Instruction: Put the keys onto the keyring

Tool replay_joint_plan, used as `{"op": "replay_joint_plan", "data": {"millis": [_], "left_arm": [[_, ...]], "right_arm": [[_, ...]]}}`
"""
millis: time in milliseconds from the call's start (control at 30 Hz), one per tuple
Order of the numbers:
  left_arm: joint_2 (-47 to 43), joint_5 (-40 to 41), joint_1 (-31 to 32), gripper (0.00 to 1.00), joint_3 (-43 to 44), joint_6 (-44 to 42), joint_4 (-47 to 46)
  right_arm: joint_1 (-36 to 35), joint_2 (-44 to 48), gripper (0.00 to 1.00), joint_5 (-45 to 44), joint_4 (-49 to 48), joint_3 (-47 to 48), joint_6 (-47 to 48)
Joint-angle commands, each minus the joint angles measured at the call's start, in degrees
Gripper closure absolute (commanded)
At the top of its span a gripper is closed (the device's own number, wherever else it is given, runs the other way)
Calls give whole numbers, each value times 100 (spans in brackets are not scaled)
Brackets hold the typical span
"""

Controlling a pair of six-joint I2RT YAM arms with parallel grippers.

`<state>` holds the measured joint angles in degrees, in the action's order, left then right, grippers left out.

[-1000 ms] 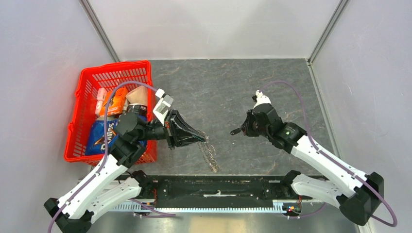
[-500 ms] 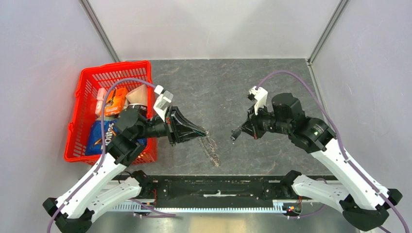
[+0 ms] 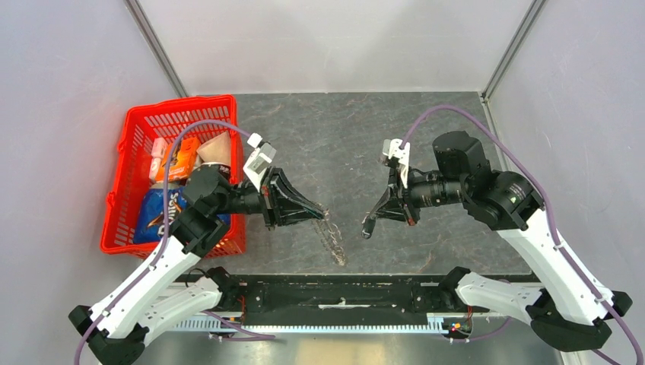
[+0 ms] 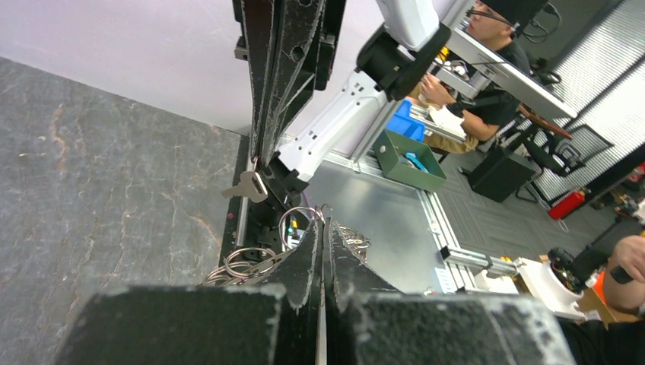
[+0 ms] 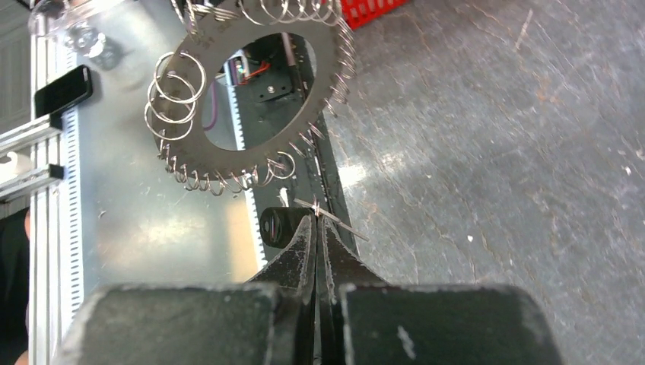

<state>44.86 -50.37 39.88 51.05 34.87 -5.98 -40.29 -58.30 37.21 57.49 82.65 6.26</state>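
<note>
Here, your table [image 3: 342, 137], red basket [image 3: 135, 148] at its left, your left pincer [image 3: 323, 211] clamped tight on the keyring [image 3: 333, 237] hanging mid-table, your right pincer [image 3: 368, 226] pinched closed on the key [image 5: 278, 226], near the keyring, not touching.

— How many of each do you see?
— I count two arms, left arm [image 3: 156, 272] and right arm [image 3: 546, 245], one red basket [image 3: 135, 133], one keyring [image 5: 319, 76], one key [image 3: 367, 226].
— And snack packets [image 3: 171, 209]?
— Several (overlapping; I can't count them).
</note>
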Motion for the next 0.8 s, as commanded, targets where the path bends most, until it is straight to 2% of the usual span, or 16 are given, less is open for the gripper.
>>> {"op": "replay_joint_plan", "data": {"millis": [0,133,300,767], "left_arm": [[-3,-635,2,98,257,344,-823],[17,-823,3,98,221,627,-1176],[-18,-712,2,98,239,529,-986],[-318,1136,5,98,442,-448,393]], "right_arm": [[-62,-148,100,673,112,469,472],[-132,-336,100,941,72,772,604],[-193,-523,100,1310,32,1180,480],[-482,-990,100,808,-467,1733,-1011]]}}
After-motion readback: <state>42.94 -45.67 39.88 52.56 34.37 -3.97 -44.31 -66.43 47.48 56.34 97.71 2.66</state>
